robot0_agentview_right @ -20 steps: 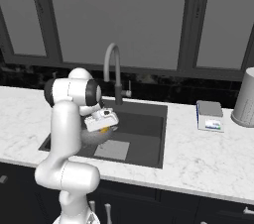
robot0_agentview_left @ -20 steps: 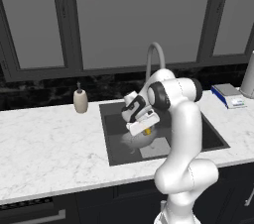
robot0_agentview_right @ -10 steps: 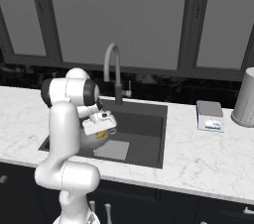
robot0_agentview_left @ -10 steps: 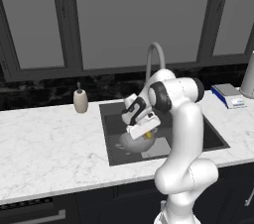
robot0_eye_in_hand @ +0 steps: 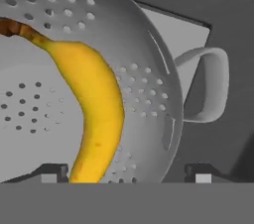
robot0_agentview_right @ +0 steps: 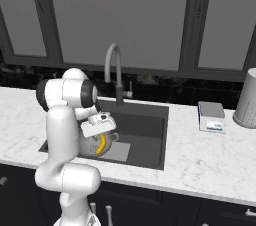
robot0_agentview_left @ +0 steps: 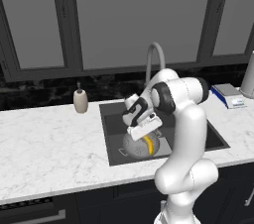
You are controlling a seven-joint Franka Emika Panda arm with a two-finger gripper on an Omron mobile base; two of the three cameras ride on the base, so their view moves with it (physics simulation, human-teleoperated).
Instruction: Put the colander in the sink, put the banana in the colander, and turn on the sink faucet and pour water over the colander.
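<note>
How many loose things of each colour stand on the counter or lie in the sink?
Yellow: 1, the banana
Silver-grey: 2, the colander, the canister
Beige: 1, the soap dispenser
Blue and grey: 1, the scale
Total: 5

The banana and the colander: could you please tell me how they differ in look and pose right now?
The banana is solid yellow with a dark tip, while the colander is silver-grey metal dotted with small holes. The banana is a narrow curved piece, whereas the colander is a wide round bowl with a loop handle. The banana lies inside, and the colander holds it, sitting on the sink floor. Both are down in the basin.
</note>
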